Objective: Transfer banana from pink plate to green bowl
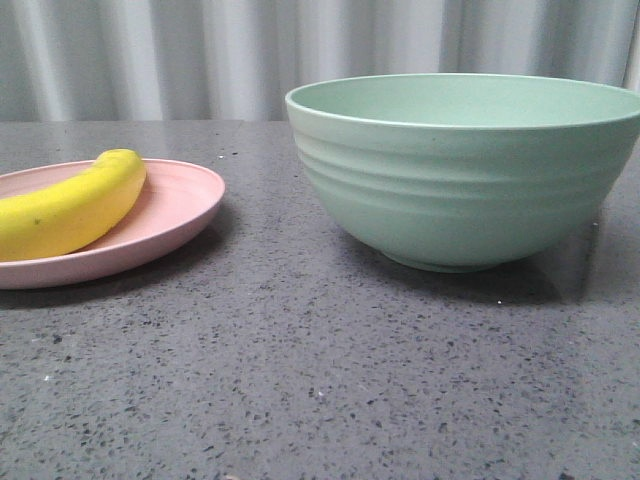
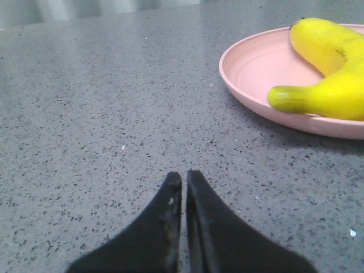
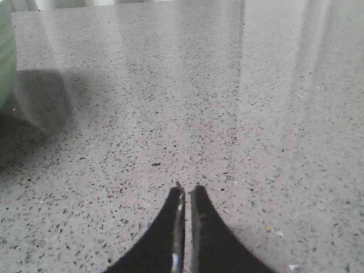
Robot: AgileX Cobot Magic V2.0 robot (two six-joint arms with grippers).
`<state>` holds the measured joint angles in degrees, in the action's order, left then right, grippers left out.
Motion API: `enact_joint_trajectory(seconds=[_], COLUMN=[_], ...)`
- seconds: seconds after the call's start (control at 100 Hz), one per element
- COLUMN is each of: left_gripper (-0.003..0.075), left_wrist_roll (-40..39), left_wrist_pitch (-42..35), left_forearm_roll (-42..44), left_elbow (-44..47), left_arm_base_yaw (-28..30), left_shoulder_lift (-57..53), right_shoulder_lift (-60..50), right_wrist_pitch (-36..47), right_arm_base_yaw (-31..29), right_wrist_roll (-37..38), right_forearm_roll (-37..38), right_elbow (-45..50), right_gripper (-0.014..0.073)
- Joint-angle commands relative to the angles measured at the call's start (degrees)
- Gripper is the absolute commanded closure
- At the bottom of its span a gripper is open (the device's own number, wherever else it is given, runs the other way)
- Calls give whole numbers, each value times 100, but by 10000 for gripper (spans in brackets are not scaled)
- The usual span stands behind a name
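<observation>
your banana [image 1: 70, 210] lies on the plate [image 1: 175, 215], left of the bowl [image 1: 465, 190]. your left gripper [image 2: 184, 181] and right gripper [image 3: 186, 191] sit pressed together, holding nothing, over the table [image 1: 320, 380].

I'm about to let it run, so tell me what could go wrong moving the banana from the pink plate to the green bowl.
The left hand is shut and low over the table; it must open first or it will likely shove the banana instead of gripping it.

The banana lies near the rim of the shallow pink plate, so a push could roll it off or slide the plate.

The green bowl is tall; a low carry could hit its wall.
</observation>
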<state>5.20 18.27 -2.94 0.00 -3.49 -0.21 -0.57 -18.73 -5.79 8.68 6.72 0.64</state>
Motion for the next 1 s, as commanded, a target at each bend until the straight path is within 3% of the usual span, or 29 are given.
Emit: enact_joint_trajectory(seconds=[0.0, 0.99], left_gripper=[741, 741], left_wrist_roll=[-42, -42], left_wrist_pitch=[-349, -541], left_forearm_roll=[-6, -6], left_elbow=[57, 57], left_arm_base_yaw=[4, 4], left_shoulder_lift=[-165, -165], right_shoulder_lift=[-132, -132], right_wrist_pitch=[121, 121], right_arm_base_yaw=[-44, -44], right_wrist_roll=[-43, -43], right_forearm_roll=[74, 74], right_elbow=[110, 110], right_gripper=[657, 657])
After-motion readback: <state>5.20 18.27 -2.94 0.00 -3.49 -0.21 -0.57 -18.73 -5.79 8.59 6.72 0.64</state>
